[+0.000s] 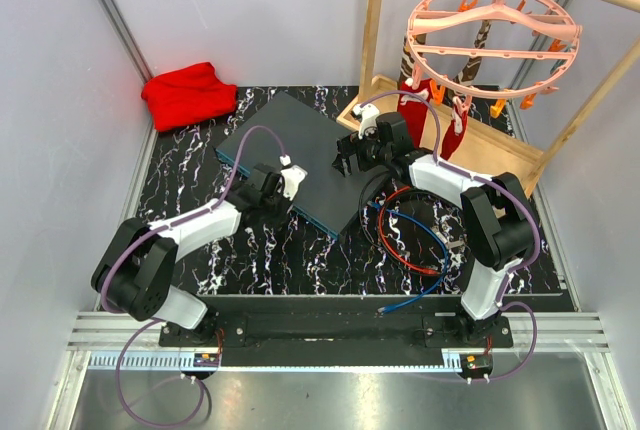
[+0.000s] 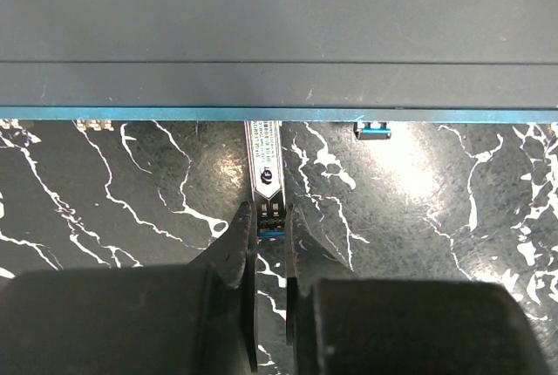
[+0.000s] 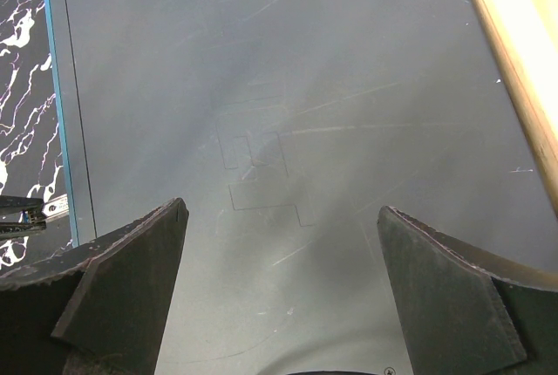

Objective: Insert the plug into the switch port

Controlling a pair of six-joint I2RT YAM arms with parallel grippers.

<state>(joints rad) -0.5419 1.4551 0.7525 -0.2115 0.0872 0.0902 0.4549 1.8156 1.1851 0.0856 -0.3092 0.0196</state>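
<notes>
Left end effector (image 2: 268, 218) pinches the slim silver plug (image 2: 264, 161) rearward, nose square to the flat dark-grey switch (image 2: 279, 26) — right end effector (image 3: 281, 209) wide.

The black marbled table (image 1: 290, 260) carries the switch (image 1: 292, 135), a red cloth (image 1: 188, 93) (far corner) and coloured cables (image 1: 384, 235).

Pale grey walls (image 1: 280, 10) around me, light soft and even. Black white-veined marble tabletop (image 1: 300, 260) below. Wooden rack (image 1: 375, 20) far right, pink peg hanger (image 1: 490, 30) hanging from it. Red cloth (image 1: 188, 93) far left.
</notes>
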